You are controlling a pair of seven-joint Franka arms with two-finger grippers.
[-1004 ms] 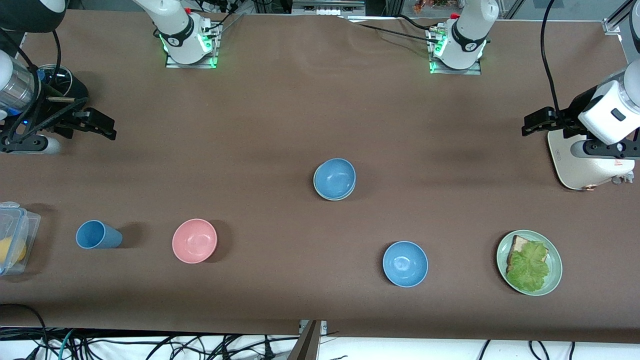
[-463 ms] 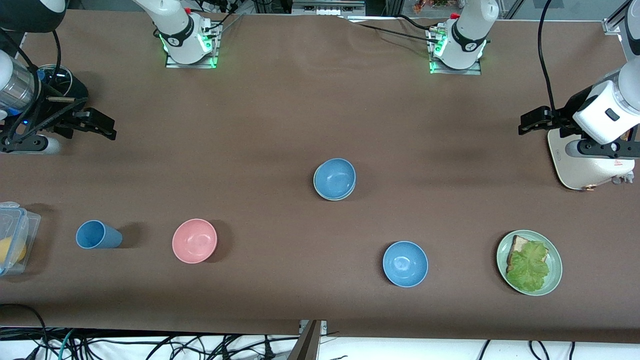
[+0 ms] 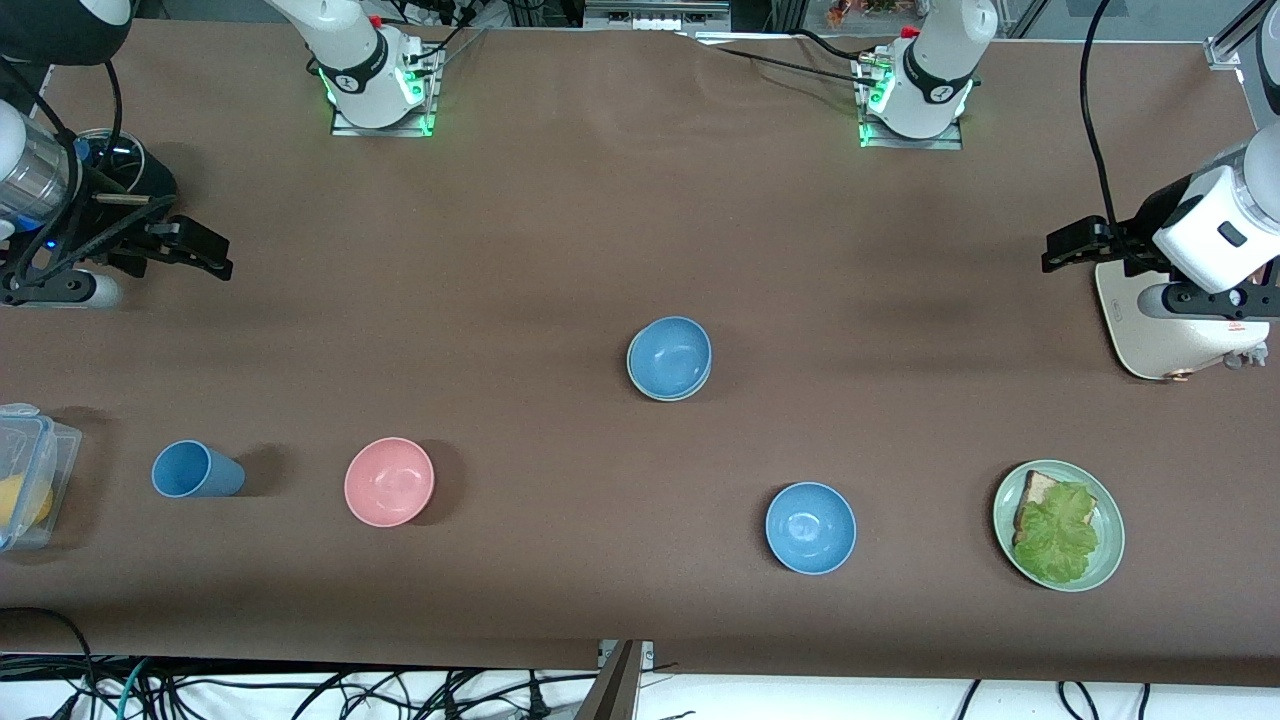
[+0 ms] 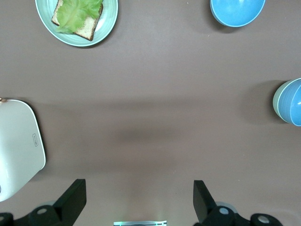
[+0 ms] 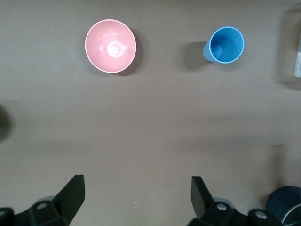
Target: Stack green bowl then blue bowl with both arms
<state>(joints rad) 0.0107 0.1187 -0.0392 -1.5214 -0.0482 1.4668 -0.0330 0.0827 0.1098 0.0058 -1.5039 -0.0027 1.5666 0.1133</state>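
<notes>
- The second blue bowl (image 3: 810,527) and the green plate (image 3: 1058,525) with bread and lettuce sit nearest the front camera, apart from the stack and probably no part of this task.
- The pink bowl (image 3: 389,481) and blue cup (image 3: 196,470) lie under the right wrist view, well clear of the right gripper (image 3: 195,250), which hangs wide open and empty over the counter (image 3: 520,230) at its own end, waiting.
- The blue bowl (image 3: 669,357) sits nested in the green bowl (image 3: 633,372) mid-counter, so the stacking looks done.
- The left gripper (image 3: 1072,245) is wide open and empty beside the white appliance (image 3: 1160,335).
- The left wrist view shows the green bowl's wall under the blue one; the front view shows only a thin rim.
</notes>
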